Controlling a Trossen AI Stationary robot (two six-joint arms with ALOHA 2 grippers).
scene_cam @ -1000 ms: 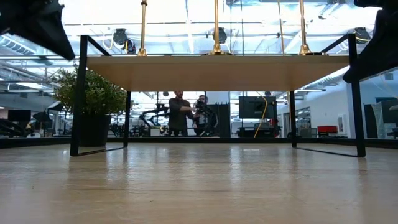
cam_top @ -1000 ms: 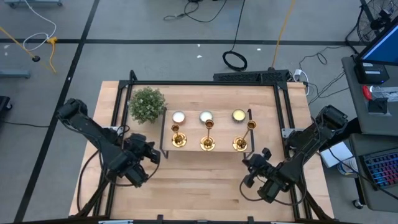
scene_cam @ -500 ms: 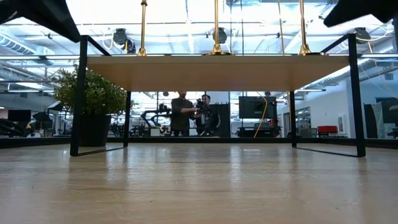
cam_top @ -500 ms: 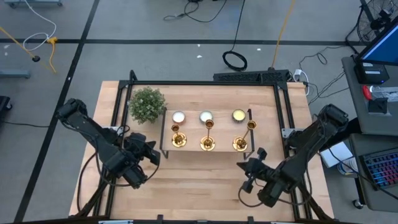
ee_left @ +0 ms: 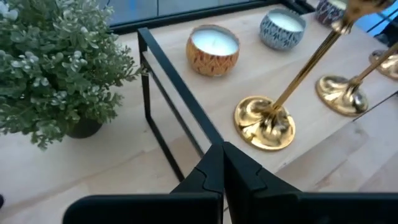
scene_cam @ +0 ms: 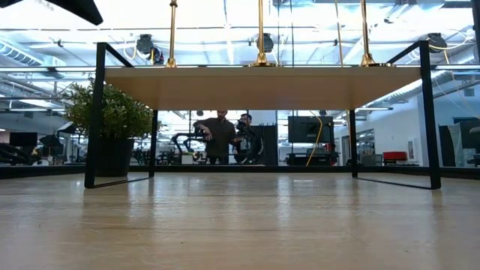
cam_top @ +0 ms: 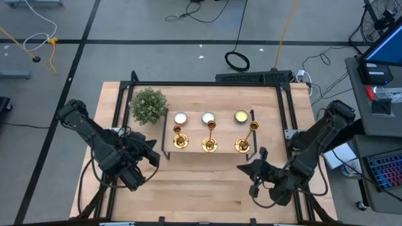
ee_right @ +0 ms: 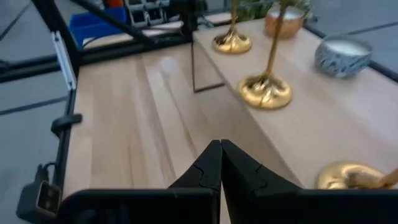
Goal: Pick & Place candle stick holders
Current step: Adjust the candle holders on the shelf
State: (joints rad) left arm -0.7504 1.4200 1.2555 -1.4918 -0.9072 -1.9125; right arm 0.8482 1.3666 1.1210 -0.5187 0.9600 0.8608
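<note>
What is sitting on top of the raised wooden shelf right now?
On the raised shelf stand three candle stick holders in its front row, with three candles behind them. From above, the shelf covers the table beneath it.

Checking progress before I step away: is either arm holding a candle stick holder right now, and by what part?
Nothing is held. The left gripper and right gripper are shut on nothing; all three candle stick holders stand on the raised shelf.

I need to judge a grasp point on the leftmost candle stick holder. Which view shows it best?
The left wrist view: the leftmost candle stick holder stands right of centre, base and slanting stem clear, on the raised shelf. The high view shows it tiny from above, the low view only its stem, the right wrist view just its far base.
</note>
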